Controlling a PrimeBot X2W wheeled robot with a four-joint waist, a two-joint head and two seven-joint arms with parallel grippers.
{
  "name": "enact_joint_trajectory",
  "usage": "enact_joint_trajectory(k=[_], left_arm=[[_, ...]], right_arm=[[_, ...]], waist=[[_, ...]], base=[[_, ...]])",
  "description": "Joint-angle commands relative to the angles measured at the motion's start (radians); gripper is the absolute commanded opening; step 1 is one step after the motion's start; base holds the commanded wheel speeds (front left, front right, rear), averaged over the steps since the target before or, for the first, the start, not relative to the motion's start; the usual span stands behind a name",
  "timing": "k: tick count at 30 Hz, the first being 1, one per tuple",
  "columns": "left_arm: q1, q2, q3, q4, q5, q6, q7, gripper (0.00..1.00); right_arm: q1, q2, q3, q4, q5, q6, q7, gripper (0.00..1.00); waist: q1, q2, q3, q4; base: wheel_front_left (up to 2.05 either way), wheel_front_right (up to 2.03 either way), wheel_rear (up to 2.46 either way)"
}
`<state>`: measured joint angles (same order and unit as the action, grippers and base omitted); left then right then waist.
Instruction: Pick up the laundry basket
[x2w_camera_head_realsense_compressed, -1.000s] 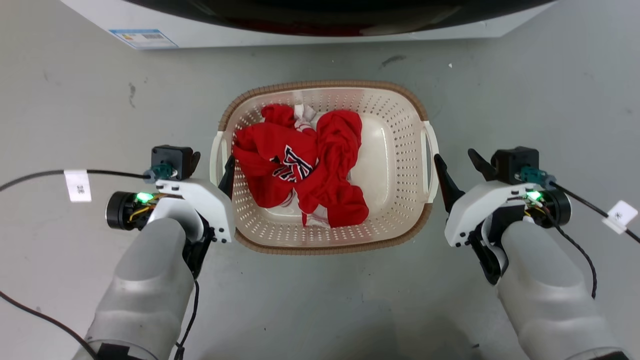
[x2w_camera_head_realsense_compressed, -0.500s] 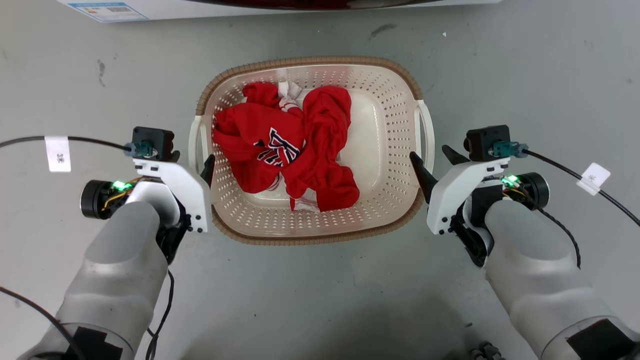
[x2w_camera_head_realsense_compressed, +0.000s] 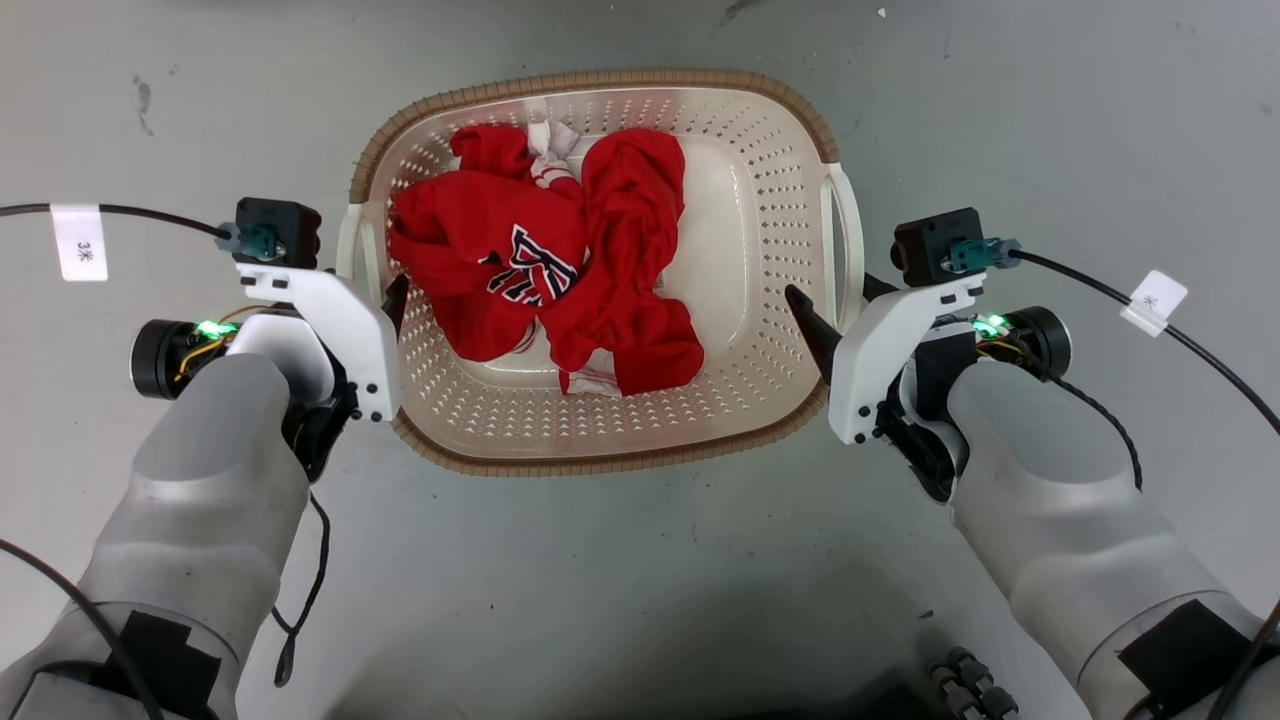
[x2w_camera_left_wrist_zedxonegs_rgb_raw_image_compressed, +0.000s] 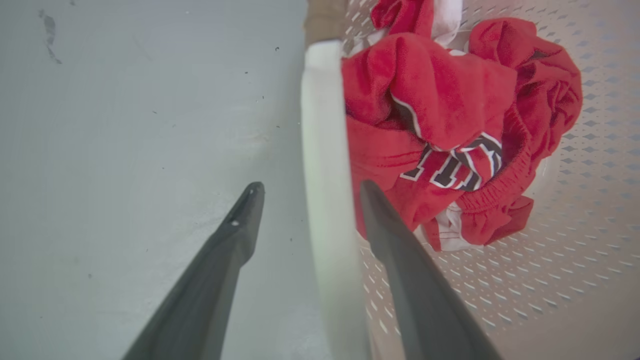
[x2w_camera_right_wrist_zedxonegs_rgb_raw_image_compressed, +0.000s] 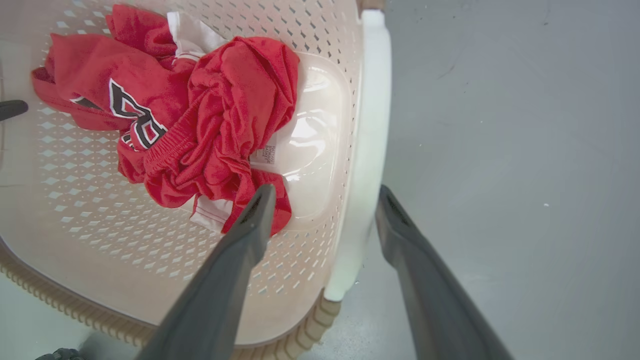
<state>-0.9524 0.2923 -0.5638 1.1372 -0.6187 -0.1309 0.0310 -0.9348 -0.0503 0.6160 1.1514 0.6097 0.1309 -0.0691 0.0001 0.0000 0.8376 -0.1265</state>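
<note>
The laundry basket (x2w_camera_head_realsense_compressed: 600, 80), cream perforated plastic with a brown woven-look rim, stands on the grey floor with red clothes (x2w_camera_head_realsense_compressed: 540, 280) inside. My left gripper (x2w_camera_head_realsense_compressed: 372, 288) is open and straddles the basket's white left handle (x2w_camera_head_realsense_compressed: 350, 245). In the left wrist view this gripper (x2w_camera_left_wrist_zedxonegs_rgb_raw_image_compressed: 311, 186) has one finger outside the handle (x2w_camera_left_wrist_zedxonegs_rgb_raw_image_compressed: 325, 150) and one inside the basket. My right gripper (x2w_camera_head_realsense_compressed: 832, 292) is open astride the right handle (x2w_camera_head_realsense_compressed: 845, 235). In the right wrist view that gripper (x2w_camera_right_wrist_zedxonegs_rgb_raw_image_compressed: 326, 191) has the handle (x2w_camera_right_wrist_zedxonegs_rgb_raw_image_compressed: 370, 125) between its fingers. Neither gripper clamps a handle.
Grey floor (x2w_camera_head_realsense_compressed: 640, 590) surrounds the basket. Black cables with white tags (x2w_camera_head_realsense_compressed: 78, 243) (x2w_camera_head_realsense_compressed: 1152, 300) run out from both wrists. A dark ribbed part (x2w_camera_head_realsense_compressed: 965, 680) shows at the bottom edge.
The head camera tilted down, so the white appliance left the top of the picture. Both grippers moved inward and now straddle the side handles; the right one was outside its handle before.
</note>
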Motion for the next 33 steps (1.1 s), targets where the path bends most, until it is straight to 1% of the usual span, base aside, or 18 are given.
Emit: enact_joint_trajectory(k=[1,3,4,5,6,12,19,24,28,33], left_arm=[[-0.013,0.003,-0.004,0.006,-0.008,0.001,0.004,1.0],[-0.022,0.002,-0.011,0.013,-0.024,0.001,0.011,1.0],[-0.023,0.0,-0.016,0.013,-0.032,0.001,0.016,0.78],[-0.027,-0.001,-0.021,0.013,-0.039,0.001,0.018,0.33],[-0.029,-0.004,-0.023,0.012,-0.052,0.001,0.024,0.0],[-0.037,-0.017,-0.06,-0.001,-0.099,-0.001,0.045,0.0],[-0.03,-0.041,-0.101,-0.001,-0.153,-0.002,0.073,0.0],[-0.012,-0.062,-0.133,-0.005,-0.204,-0.005,0.123,0.0],[0.003,-0.077,-0.156,-0.003,-0.248,-0.006,0.172,0.0],[0.029,-0.086,-0.175,0.003,-0.296,-0.006,0.207,0.0]], right_arm=[[-0.017,0.0,0.008,0.001,0.011,0.0,0.003,1.0],[-0.026,0.0,0.027,0.001,0.031,0.0,0.011,1.0],[-0.027,0.0,0.036,0.0,0.046,0.0,0.019,0.57],[-0.03,0.0,0.049,-0.001,0.054,0.0,0.03,0.35],[-0.035,0.0,0.061,-0.002,0.06,0.0,0.035,0.0],[-0.051,0.003,0.109,0.012,0.104,0.001,0.049,0.0],[-0.051,0.007,0.151,0.028,0.151,0.002,0.077,0.0],[-0.034,0.011,0.178,0.042,0.193,0.005,0.144,0.0],[-0.024,0.013,0.199,0.053,0.222,0.006,0.218,0.0],[-0.01,0.014,0.217,0.07,0.254,0.006,0.299,0.0]], waist=[[-0.0001,0.0,0.004,-0.002],[-0.0001,0.0,0.009,-0.003],[-0.0001,0.0,0.012,-0.003],[-0.0001,0.0,0.015,-0.003],[-0.0001,0.0,0.017,-0.003],[-0.0001,0.0,0.017,0.001],[-0.0001,0.0,-0.028,0.006],[-0.0001,0.0,-0.092,0.013],[-0.0001,0.0,-0.159,0.018],[-0.0001,0.0,-0.255,0.022]], base=[[0.0,0.0,0.0],[0.0,0.0,0.0],[0.0,0.0,0.0],[0.0,0.0,0.0],[0.0,0.0,0.0],[0.0,0.0,0.0],[0.0,0.0,0.0],[0.0,0.0,0.0],[0.0,0.0,0.0],[0.0,0.0,0.0]])
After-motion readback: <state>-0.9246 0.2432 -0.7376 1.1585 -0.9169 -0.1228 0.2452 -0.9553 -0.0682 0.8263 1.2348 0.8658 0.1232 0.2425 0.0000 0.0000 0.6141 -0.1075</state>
